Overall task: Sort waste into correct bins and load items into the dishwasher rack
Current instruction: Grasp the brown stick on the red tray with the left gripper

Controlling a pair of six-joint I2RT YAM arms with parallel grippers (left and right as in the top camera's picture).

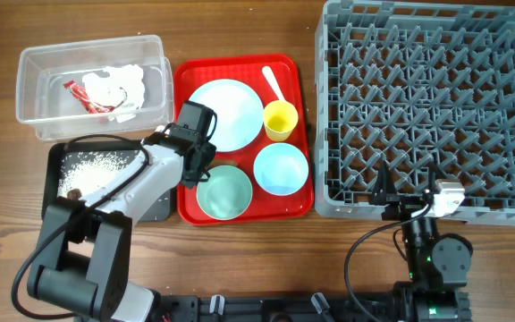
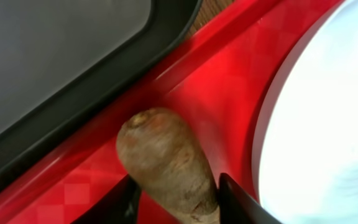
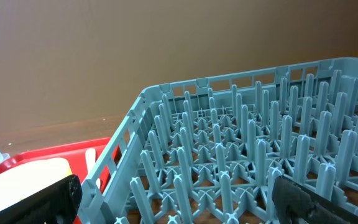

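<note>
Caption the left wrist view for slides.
Left hand closed on a brown carrot-like stick by the red tray rim, beside the plate.

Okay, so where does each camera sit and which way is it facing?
Overhead: above the table, facing straight down on red tray and rack; left arm, right arm show.
Left wrist: over the tray's edge, facing the brown stick between the left gripper's fingers.
Right wrist: low beside the rack, facing across its pegs; right gripper's fingers at bottom corners.
Shared: red tray appears in all three.
</note>
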